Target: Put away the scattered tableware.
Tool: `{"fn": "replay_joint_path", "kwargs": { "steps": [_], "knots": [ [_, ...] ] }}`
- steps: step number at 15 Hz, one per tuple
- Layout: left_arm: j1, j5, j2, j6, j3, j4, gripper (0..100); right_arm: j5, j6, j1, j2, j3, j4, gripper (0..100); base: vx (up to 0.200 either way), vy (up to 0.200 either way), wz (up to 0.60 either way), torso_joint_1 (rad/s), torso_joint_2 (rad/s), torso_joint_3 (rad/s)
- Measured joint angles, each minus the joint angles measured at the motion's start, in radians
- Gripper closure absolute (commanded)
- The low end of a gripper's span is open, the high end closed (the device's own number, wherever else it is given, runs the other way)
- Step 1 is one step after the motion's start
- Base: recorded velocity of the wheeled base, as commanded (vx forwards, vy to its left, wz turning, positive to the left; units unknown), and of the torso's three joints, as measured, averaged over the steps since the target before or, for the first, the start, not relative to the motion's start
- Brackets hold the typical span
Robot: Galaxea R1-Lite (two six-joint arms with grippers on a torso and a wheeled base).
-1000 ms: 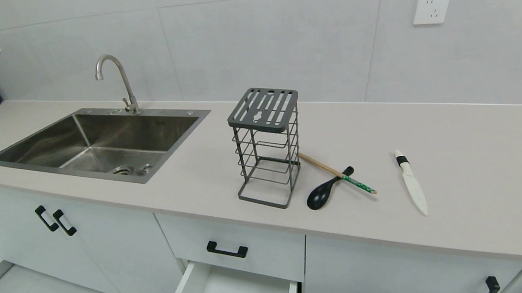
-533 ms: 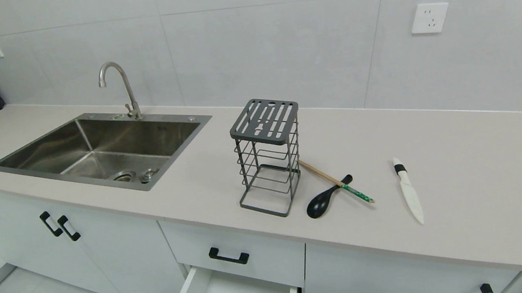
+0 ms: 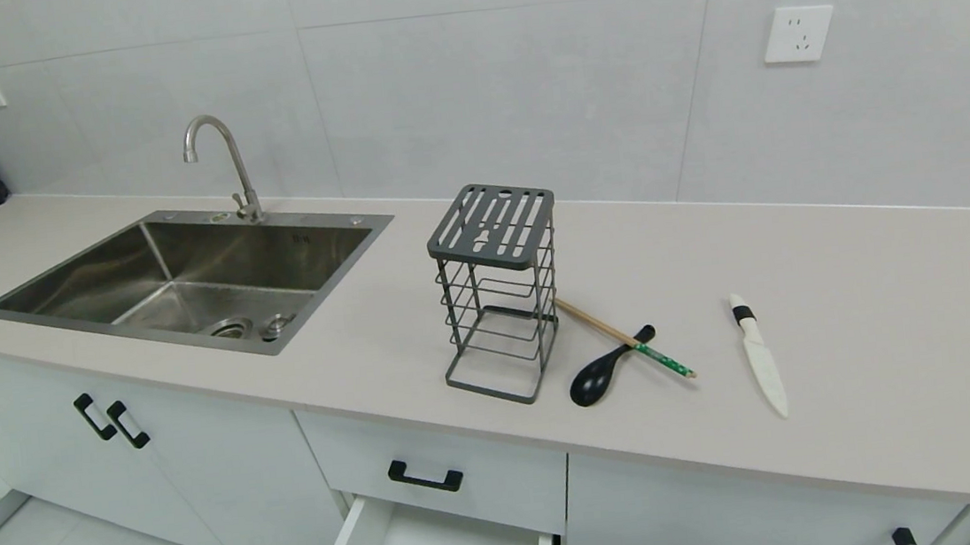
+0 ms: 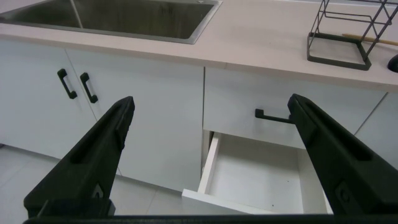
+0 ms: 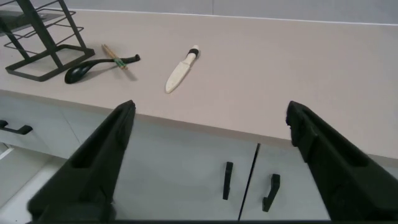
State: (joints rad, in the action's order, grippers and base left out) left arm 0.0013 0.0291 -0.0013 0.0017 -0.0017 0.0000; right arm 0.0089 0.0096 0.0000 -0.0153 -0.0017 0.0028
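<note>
Both sets of jaws are spread wide, holding nothing, and are held higher than the worktop: left jaws by the open drawer, right jaws facing the scattered stuff. The white knife lies flat up ahead of the right jaws, long axis front to back, black-banded end toward the wall, so the right arm's clearly nearer. Black spoon and chopsticks lie crossed between it and the wire rack.

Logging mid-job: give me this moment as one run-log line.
left gripper open, facing open drawer | right gripper open | black spoon, chopsticks, white knife on counter right of wire rack | none stowed
</note>
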Motion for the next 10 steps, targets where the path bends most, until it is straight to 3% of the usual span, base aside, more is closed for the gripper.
{"fn": "replay_joint_path", "kwargs": {
  "steps": [2, 6, 10],
  "knots": [
    [0.0, 0.0, 0.0, 0.0, 0.0, 0.0, 0, 0.001, -0.002, 0.0, 0.0, 0.0, -0.006, 0, 0.0, 0.0, 0.0, 0.0, 0.0, 0.0],
    [0.0, 0.0, 0.0, 0.0, 0.0, 0.0, 0, 0.014, -0.049, 0.0, 0.0, 0.0, -0.305, 0, 0.0, 0.0, 0.0, 0.0, 0.0, 0.0],
    [0.0, 0.0, 0.0, 0.0, 0.0, 0.0, 0, 0.119, -0.06, -0.007, -0.04, -0.104, -0.266, 0, 0.0, 0.0, 0.0, 0.0, 0.0, 0.0]
  ]
}}
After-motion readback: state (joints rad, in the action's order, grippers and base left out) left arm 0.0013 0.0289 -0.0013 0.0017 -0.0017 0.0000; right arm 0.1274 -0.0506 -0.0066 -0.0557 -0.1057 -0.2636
